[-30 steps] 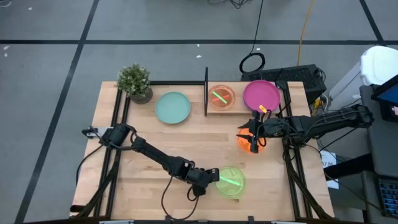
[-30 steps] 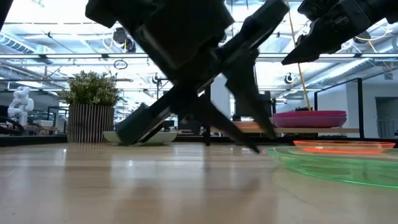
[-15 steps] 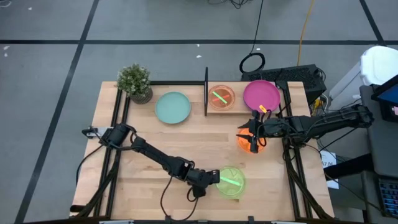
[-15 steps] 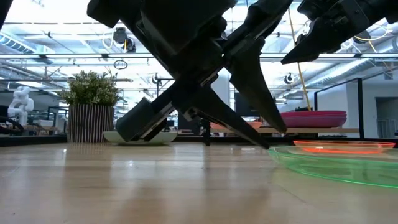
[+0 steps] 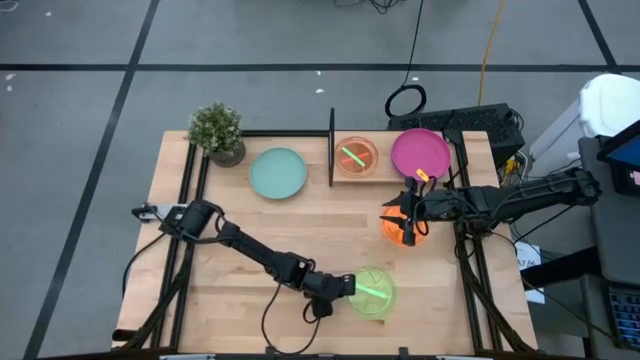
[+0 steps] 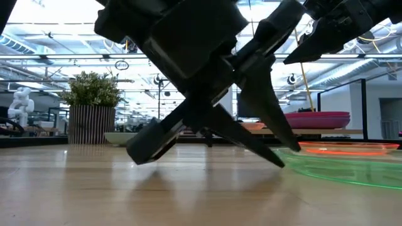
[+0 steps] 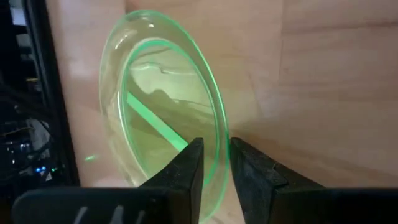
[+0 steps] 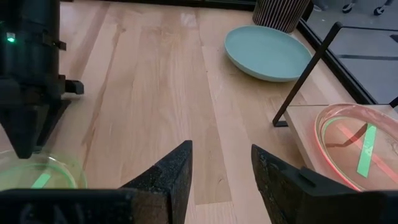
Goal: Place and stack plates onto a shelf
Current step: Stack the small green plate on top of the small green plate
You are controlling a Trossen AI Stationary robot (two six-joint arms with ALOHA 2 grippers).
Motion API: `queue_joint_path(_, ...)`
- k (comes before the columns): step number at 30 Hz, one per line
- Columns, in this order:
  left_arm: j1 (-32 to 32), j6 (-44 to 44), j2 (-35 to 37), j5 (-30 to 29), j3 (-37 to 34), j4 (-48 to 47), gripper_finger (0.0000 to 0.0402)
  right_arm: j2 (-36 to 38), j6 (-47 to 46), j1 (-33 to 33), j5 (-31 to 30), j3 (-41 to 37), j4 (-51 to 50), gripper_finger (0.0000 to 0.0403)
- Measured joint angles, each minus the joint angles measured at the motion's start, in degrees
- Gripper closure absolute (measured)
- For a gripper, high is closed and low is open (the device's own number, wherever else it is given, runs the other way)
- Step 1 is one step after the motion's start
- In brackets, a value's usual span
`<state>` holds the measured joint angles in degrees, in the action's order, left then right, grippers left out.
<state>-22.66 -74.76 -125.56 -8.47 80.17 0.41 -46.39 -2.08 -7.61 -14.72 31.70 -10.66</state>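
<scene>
Wooden bench carries scattered plates. Left tool pinches the green plate's rim at the near edge, likely to lift it toward the shelf. Right tool waits spread above the orange plate.

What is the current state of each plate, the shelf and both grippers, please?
Green plate: flat on table, rim between left gripper fingers.
Orange plate: on table under open right gripper.
Pink plate: on shelf.
Magenta plate: on shelf.
Teal plate: on table, untouched.
</scene>
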Motion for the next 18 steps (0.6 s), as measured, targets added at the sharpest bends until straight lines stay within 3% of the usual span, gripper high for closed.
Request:
queue_joint_path(7,0.4,2.7,0.0,0.0,0.0,-0.7,0.0391,0.0,0.2,0.0,0.0,0.0,0.1,0.0255)
queue_joint_path(18,0.5,4.6,0.8,-6.4,0.0,0.4,0.0398,0.0,0.4,0.0,-0.1,0.0,0.1,0.0255)
